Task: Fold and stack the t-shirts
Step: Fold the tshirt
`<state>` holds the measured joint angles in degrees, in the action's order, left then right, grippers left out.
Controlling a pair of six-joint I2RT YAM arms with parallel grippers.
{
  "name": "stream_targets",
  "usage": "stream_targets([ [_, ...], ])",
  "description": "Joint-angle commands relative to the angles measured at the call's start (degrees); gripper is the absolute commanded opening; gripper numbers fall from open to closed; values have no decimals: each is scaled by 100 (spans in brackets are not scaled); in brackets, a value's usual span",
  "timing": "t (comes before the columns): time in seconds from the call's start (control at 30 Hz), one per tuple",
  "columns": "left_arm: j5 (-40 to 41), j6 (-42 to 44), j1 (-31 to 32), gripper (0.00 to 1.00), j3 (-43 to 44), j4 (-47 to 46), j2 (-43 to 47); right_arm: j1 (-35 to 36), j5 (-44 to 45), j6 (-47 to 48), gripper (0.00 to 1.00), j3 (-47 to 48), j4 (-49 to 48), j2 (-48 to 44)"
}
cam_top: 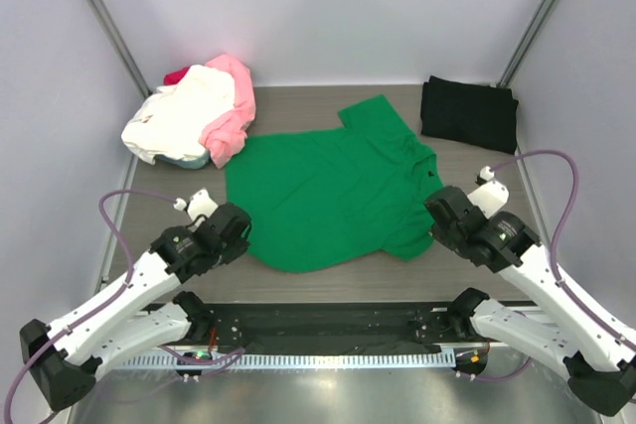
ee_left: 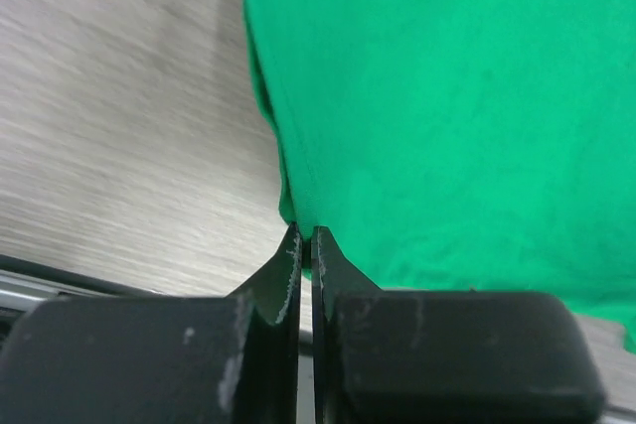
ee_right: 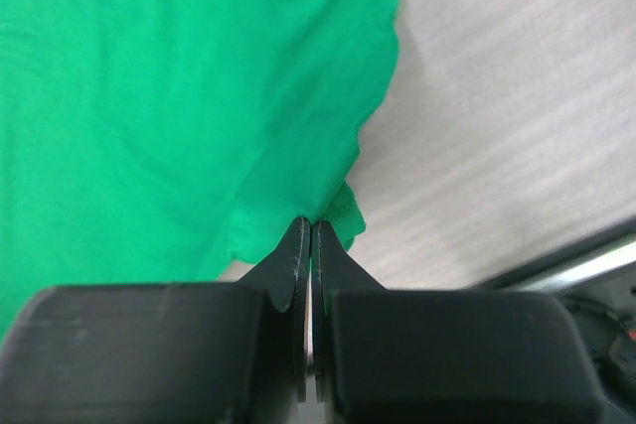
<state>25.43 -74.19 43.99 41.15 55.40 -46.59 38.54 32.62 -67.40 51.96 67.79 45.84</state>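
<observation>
Green t-shirt (cam_top: pixel 328 196) was spread out in the middle of the table (cam_top: pixel 328 106), its near side raised off it, front down or up not clear; one short sleeve pointed toward the far side, collar end toward the right arm, bottom hem toward the left arm; a few soft wrinkles, not folded.

Left gripper (cam_top: pixel 241 232) was raised well above the table at the shirt's left edge near the front corner; in the left wrist view the left gripper (ee_left: pixel 306 235) had its jaws pressed together with no gap; the green t-shirt (ee_left: pixel 447 116) edge ran straight into the tips, probably nipped between them, though the tips hid the contact itself; bare table (ee_left: pixel 119 96) to the left of the hem.

Right gripper (cam_top: pixel 435 213) sat at the shirt's right edge by the near sleeve; in the right wrist view the right gripper (ee_right: pixel 311 225) was closed tight, a small crumpled tab of the green t-shirt (ee_right: pixel 169 96) caught right at the tips; table (ee_right: pixel 517 126) bare to the right.

Black t-shirt (cam_top: pixel 467 111) lay folded into a neat rectangle at the far right corner, well apart from the green one; at the far left a loose heap: cream-white t-shirt (cam_top: pixel 184 116) on top, pink t-shirt (cam_top: pixel 234 96) draped beside it with its lower end just touching the green shirt's corner, red t-shirt (cam_top: pixel 177 74) peeking out behind.
</observation>
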Motion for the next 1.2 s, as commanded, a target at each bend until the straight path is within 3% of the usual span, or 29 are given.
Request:
stream_targets([
  [0.0, 94, 685, -381, 0, 376, 138, -219, 13, 586, 455, 1, 690, -433, 520],
  [0.17, -468, 1573, -1635, 0, 701, -117, -474, -127, 781, 1104, 1, 1298, -705, 1242],
  [0.37, -1039, 2303, -2551, 0, 886, -459, -991, -856, 421, 1834, 1, 1773, -1329, 2023],
  [0.5, -1312, 2445, -2843, 0, 851, -836, -1378, -1401, 8, 2265, 1, 1975, -1689, 2490],
  [0.77, -1594, 2682, -3159, 0, 1053, -1373, -2389, -1824, -203, 2836, 1, 2467, -2024, 3378],
  [1.0, -1857, 2945, -3572, 0, 1685, -1567, -3373, -2114, -300, 3092, 1, 3082, -2121, 4300],
  [1.17, -2103, 3095, -3809, 0, 2397, -1532, -4365, -2360, -300, 3372, 1, 3810, -2156, 5475],
])
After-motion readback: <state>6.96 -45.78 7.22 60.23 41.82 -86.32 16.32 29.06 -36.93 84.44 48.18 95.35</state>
